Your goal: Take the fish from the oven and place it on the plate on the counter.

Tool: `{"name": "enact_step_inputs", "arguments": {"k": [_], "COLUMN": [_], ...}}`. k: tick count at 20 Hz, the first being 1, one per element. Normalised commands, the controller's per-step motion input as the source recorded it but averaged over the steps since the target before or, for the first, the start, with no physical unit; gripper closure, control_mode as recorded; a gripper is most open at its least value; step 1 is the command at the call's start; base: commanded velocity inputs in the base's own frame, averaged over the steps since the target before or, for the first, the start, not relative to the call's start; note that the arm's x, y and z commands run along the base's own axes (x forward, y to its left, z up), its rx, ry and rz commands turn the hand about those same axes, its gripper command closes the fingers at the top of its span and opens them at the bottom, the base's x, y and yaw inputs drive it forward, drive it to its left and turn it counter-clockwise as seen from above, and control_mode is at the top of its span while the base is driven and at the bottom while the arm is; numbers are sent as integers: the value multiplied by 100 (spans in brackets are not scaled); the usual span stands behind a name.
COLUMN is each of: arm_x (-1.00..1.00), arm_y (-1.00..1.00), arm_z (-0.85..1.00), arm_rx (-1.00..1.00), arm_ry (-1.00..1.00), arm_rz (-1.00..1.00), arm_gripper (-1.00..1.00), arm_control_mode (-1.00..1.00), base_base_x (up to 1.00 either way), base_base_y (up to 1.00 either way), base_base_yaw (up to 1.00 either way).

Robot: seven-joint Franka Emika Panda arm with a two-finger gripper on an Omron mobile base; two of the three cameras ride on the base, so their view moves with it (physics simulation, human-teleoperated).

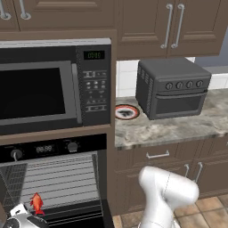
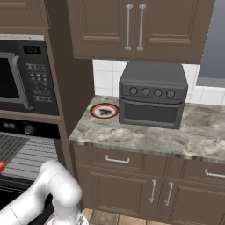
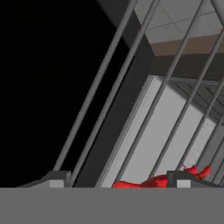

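Fish (image 1: 37,203) lies on the oven (image 1: 53,178) rack beyond the open hand (image 3: 116,181) tips, ungrasped; plate (image 1: 127,112) on the counter (image 1: 178,127) waits

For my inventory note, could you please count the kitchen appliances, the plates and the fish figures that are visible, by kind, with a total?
Appliances: 3 (oven, microwave, toaster oven)
Plates: 1 (plate on the counter)
Fish figures: 1 (fish at the oven rack)
Total: 5
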Motion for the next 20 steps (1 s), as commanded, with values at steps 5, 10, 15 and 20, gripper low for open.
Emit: {"name": "enact_step_inputs", "arguments": {"k": [5,10,15,20], "arm_x": [-74,-4,4,19], "arm_y": [0,0,0,-4], "arm_z": [28,98,94,41], "arm_rx": [7,11,17,28], "arm_ry": [-4,-30,-26,-3], "arm_rz": [0,-10,-22,-33], "arm_gripper": [-100,-100,-100,-100], "arm_control_mode": [-100,-100,-100,-100], "base_base_x": [0,0,0,0], "base_base_y": [0,0,0,0], "base_base_yaw": [0,0,0,0]}}
